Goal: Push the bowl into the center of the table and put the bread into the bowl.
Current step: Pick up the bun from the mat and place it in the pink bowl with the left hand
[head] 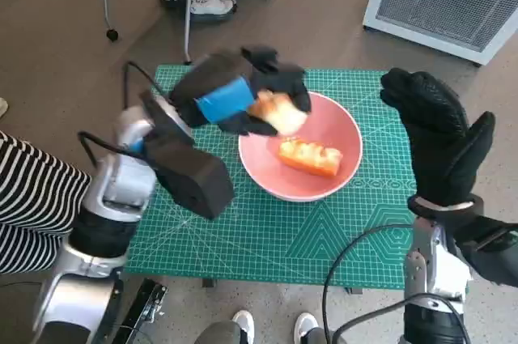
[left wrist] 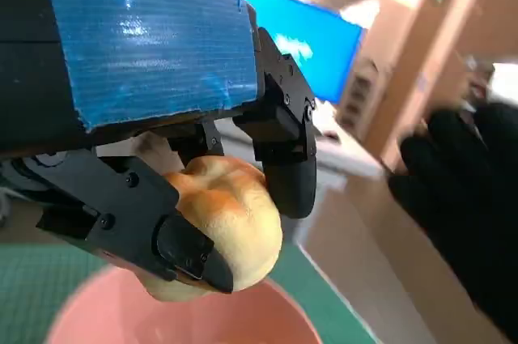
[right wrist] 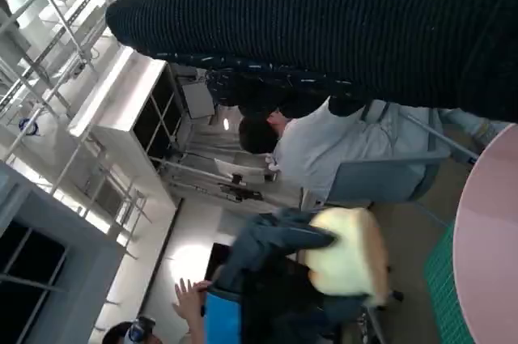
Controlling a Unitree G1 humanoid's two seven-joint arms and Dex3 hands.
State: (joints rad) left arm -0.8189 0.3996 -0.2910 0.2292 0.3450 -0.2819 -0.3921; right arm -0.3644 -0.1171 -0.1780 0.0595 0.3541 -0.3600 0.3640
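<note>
My left hand is gripping a pale bread roll between its black fingers, holding it above the pink bowl. The bowl is sitting near the middle of the green cutting mat. A second, orange-crusted bread piece is lying inside the bowl. My right hand is hovering raised beside the bowl's right side, fingers upright and apart, holding nothing.
</note>
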